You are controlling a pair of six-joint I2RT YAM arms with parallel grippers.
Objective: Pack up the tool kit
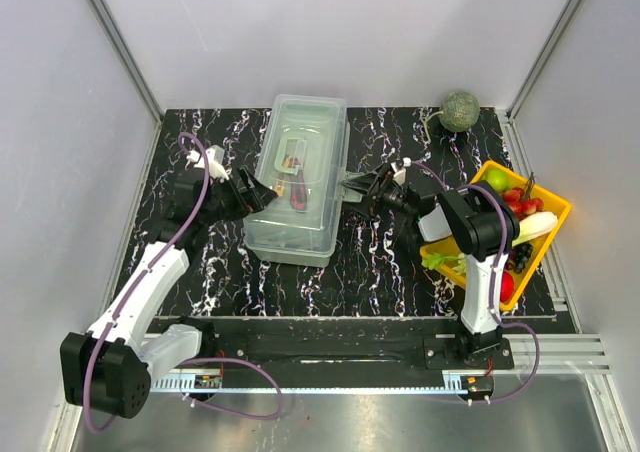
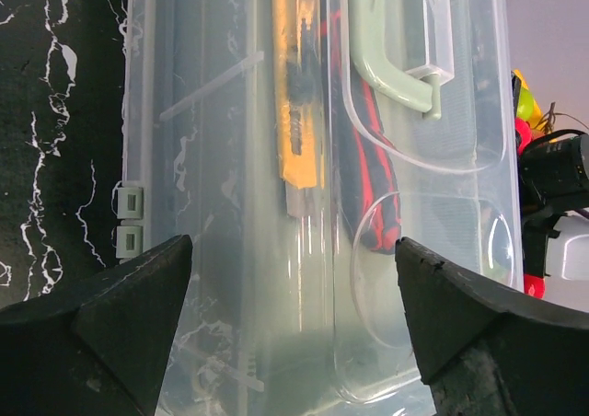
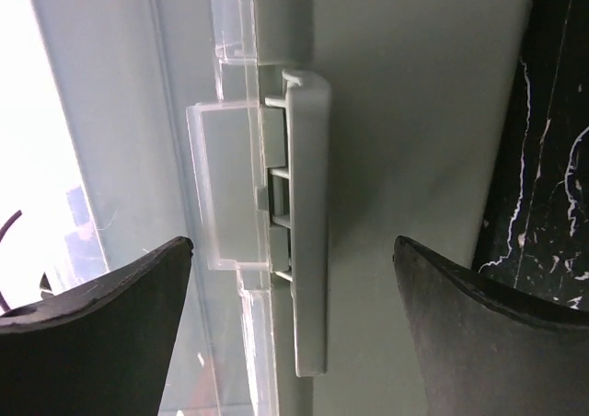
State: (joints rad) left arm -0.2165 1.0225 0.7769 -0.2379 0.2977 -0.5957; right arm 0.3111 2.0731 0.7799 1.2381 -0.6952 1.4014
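toolbox shut: yellow knife, red pliers inside | L+R jaws wide, empty

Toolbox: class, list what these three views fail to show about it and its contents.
Top view: tools inside the toolbox are too small and veiled by the lid to name.
Left wrist: yellow knife and red pliers run off the top edge.
Right wrist: whether the latch is snapped shut; too close to judge.

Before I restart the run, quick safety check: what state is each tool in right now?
Left tool: open, holding nothing, beside the toolbox.
Right tool: open, holding nothing, facing the toolbox's latch.
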